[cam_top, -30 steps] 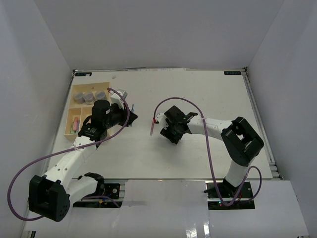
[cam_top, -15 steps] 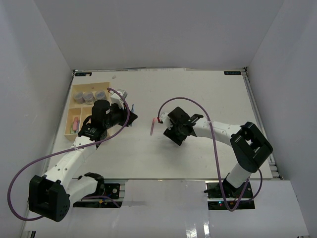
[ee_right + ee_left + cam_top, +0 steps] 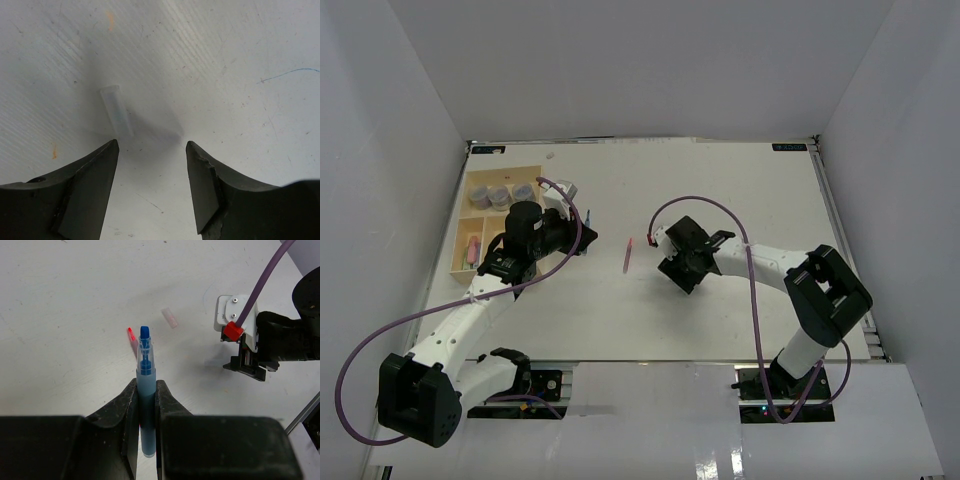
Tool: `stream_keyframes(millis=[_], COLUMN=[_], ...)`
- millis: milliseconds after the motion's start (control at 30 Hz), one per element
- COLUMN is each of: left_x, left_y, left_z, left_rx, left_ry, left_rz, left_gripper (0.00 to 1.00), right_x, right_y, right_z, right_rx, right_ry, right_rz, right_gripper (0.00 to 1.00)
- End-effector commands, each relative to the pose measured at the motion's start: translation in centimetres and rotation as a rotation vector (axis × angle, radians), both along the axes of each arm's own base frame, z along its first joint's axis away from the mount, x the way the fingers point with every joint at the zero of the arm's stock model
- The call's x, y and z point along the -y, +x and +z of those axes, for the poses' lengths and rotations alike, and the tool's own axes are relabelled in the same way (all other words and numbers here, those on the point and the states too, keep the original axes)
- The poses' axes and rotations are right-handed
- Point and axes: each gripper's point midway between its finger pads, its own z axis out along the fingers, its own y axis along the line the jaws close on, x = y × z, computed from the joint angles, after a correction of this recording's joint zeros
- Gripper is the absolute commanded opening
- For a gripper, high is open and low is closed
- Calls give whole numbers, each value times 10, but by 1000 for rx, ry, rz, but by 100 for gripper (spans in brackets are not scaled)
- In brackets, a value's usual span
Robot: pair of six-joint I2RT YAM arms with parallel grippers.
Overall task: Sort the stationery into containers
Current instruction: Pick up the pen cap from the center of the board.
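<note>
L: left gripper (image 3: 146,390) closed on blue pen (image 3: 145,365), tip bare, above table (image 3: 60,300), right of tray (image 3: 506,171) | R: right gripper (image 3: 152,150) open over clear cap (image 3: 116,117) | RISK: pen pivots in the narrow pinch; cap rolls off when jaws close.

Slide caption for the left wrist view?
Left tool shut on a blue pen, clear cap on the table beyond.

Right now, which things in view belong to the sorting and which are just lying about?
Job: blue pen, held by left jaws; clear cap by right jaws; red pen on table; three pots and pink pen in tray.
Lying about: purple cables.
</note>
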Motion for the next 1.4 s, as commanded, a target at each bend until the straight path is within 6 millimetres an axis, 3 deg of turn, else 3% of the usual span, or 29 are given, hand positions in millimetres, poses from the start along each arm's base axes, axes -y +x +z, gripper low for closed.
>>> stream_keyframes(millis=[0,1367], left_x=[0,-2], left_y=[1,2], left_z=[15,12], left_rx=[31,25], left_ry=[-17,-6], left_rz=[-2,11], left_gripper=[0,0], right_x=[3,-1], right_y=[5,41], right_z=[-3,-1], right_rx=[10,66], right_ry=[12,46], right_rz=[-35,-110], right_gripper=[63,62])
